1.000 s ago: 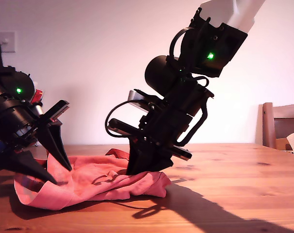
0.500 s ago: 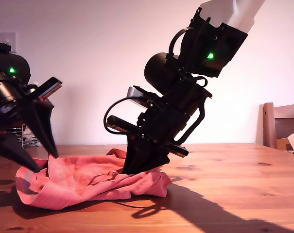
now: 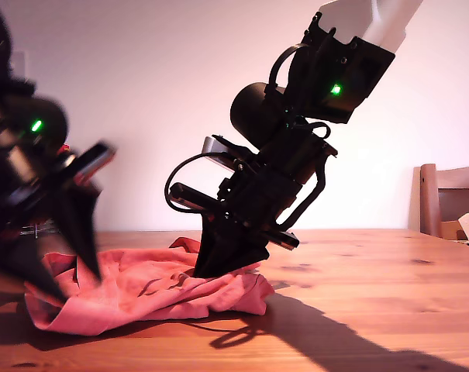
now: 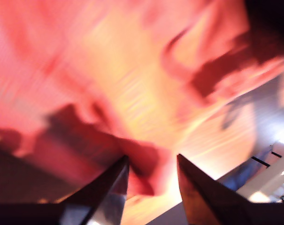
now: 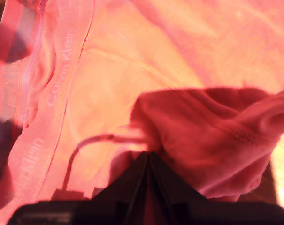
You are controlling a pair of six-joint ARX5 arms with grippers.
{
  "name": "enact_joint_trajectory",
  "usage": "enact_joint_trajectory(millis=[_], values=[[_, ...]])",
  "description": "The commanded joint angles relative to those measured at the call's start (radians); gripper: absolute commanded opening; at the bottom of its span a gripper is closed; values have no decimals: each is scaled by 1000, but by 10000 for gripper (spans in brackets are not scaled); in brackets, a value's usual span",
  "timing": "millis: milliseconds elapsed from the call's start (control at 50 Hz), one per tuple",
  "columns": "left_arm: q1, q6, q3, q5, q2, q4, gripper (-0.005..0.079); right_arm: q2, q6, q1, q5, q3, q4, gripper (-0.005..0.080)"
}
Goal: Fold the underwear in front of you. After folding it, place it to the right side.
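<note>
The underwear point(image 3: 145, 291) lies crumpled on a wooden table point(image 3: 374, 310), a soft coral-red heap with loose ridges and no clean fold yet. The folding looks barely begun, and setting the garment aside has not started, as far as the pictures show.

My second gripper point(image 3: 226, 263) presses down on the garment's edge nearest the wooden chair point(image 3: 447, 201). In its wrist view the jaws meet at a point with a dark red bunch of cloth point(image 5: 212, 140) pinched between them, so it is clamped on the underwear. Beside that bunch, the wide paler waistband point(image 5: 48, 108) runs along the cloth, with faint Calvin Klein lettering.

My first gripper point(image 3: 60, 271) is at the far end of the garment from the chair, blurred with motion. Its jaws stand apart, with a red fold of cloth point(image 4: 146, 173) lying between the tips. Whether they touch the cloth, I cannot tell.
</note>
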Motion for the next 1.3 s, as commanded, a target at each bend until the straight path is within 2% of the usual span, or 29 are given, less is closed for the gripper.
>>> enact_joint_trajectory(millis=[0, 320, 480, 640, 1120, 1180, 1280], values=[[-3, -14, -11, 3, 3, 26, 287, 25, -6, 3, -1, -14, 8, -3], [-51, -109, -51, 4, 2, 203, 287, 25, -6, 3, -1, -14, 8, -3], [-54, -117, -53, -52, 2, 237, 287, 25, -6, 3, -2, -14, 7, -3], [-55, -124, -53, -159, 3, 296, 286, 25, -6, 3, -2, -14, 7, -3], [-51, -151, -53, -278, 3, 424, 281, 25, -6, 3, -2, -14, 1, -3], [-51, -150, -53, -309, 3, 427, 220, 25, -6, 3, -2, -14, 4, -3], [-51, -148, -53, -328, 3, 464, -37, 25, -6, 4, -2, -14, 9, -2]])
